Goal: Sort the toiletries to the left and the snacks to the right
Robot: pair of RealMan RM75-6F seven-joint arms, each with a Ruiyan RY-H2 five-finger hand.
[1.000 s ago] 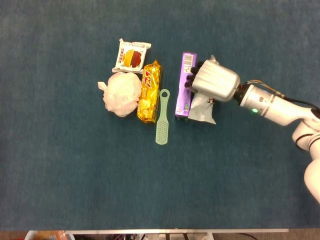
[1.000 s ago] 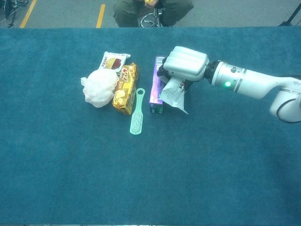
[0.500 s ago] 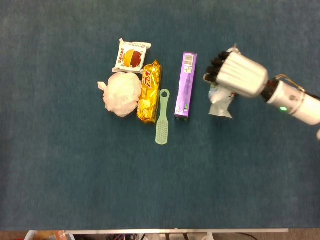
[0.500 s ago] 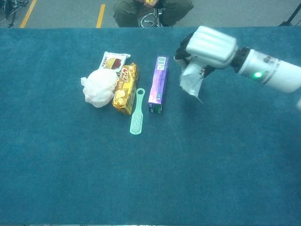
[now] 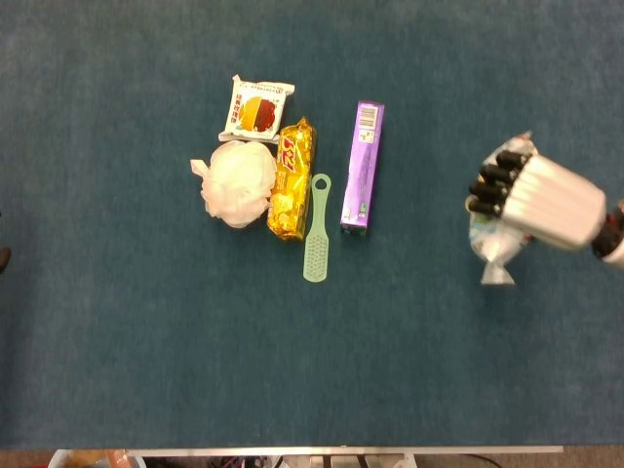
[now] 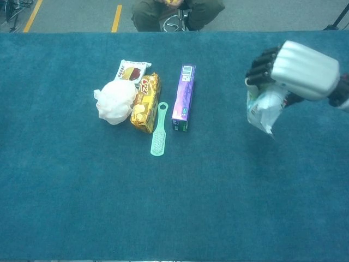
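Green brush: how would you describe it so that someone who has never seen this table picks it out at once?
Find the cluster of items left of centre on the blue table. The green brush lies between the gold snack packet and the purple box, reaching nearer the table's front edge than either. It is the only pale green, translucent item, with a loop at the handle end and bristles at the other.

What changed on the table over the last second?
The right robot hand, holding the silver snack packet, carried it rightward, away from the purple box, and still holds it. The box, green brush, gold snack pack, bath puff and white packet stayed put.
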